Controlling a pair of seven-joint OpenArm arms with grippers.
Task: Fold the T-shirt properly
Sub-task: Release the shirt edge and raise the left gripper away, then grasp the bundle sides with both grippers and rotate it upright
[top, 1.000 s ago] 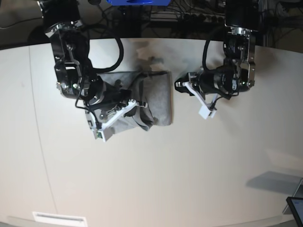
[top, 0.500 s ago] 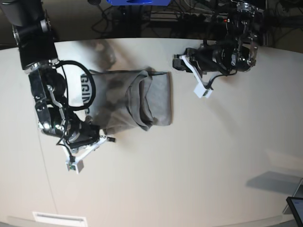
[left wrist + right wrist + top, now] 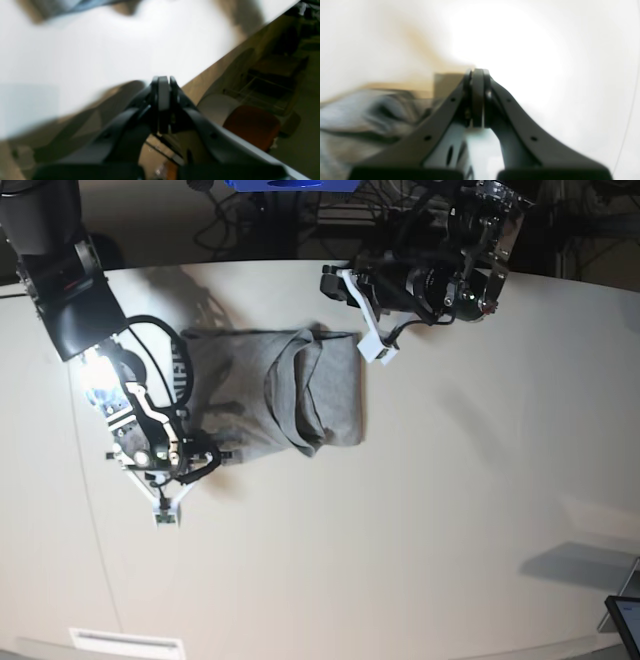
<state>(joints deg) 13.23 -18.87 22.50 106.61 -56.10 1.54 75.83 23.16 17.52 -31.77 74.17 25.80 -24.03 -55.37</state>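
T-shirt (image 3: pixel 270 390) lies bunched, partly folded, at the far middle of the table (image 3: pixel 450 510). Both grippers, left (image 3: pixel 380 352) and right (image 3: pixel 163 515), are clenched and empty; smooth the bunched layers before folding further.

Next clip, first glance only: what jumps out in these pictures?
The grey T-shirt lies bunched in a rough fold at the table's far middle, with black lettering showing at its left edge in the base view. The right pincer sits shut and empty just off the shirt's near-left corner. The left pincer, also shut and empty, hangs by the shirt's far-right corner.
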